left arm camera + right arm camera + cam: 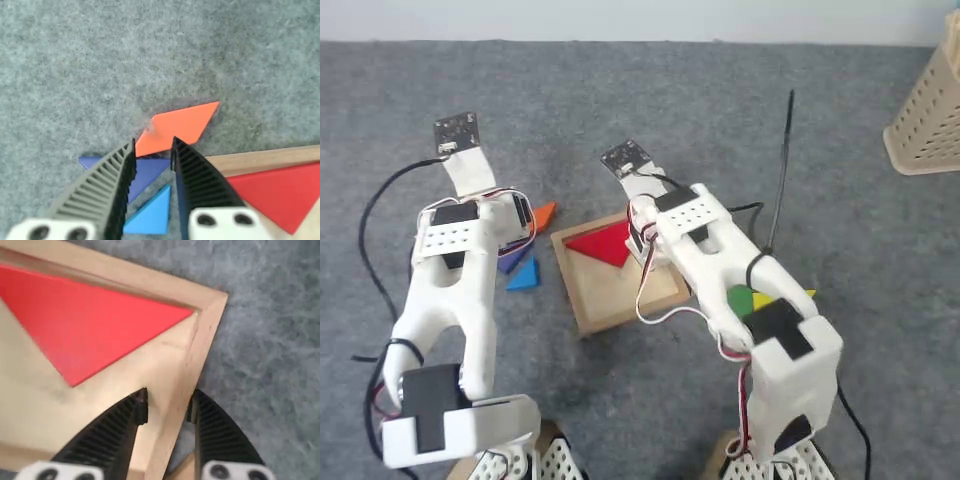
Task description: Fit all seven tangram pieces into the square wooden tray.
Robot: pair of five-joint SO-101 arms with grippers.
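Hovering my released left tool [153, 144] over the orange piece [180, 124] beside the tray [206, 322], I straddle its rim with my released right tool [170, 396], the red triangle [85, 325] lying inside.

arms [445, 290]: wht shells, blk servos | cables [362, 235]: blk, red/wht | L tool [153, 141], R tool [168, 391]: blk ribbed

A square wooden tray [567, 282] sits skewed, corner forward, with a flat red triangle [602, 244] lying inside against its far rim and bare wood showing over the rest of its floor. Just off the tray's left side, an orange parallelogram [544, 213], a dark blue triangle [145, 172] and a light blue triangle [523, 275] lie flat in a tight cluster. Off the tray's right side, a green piece [740, 298] and a yellow piece [765, 300] lie partly hidden.
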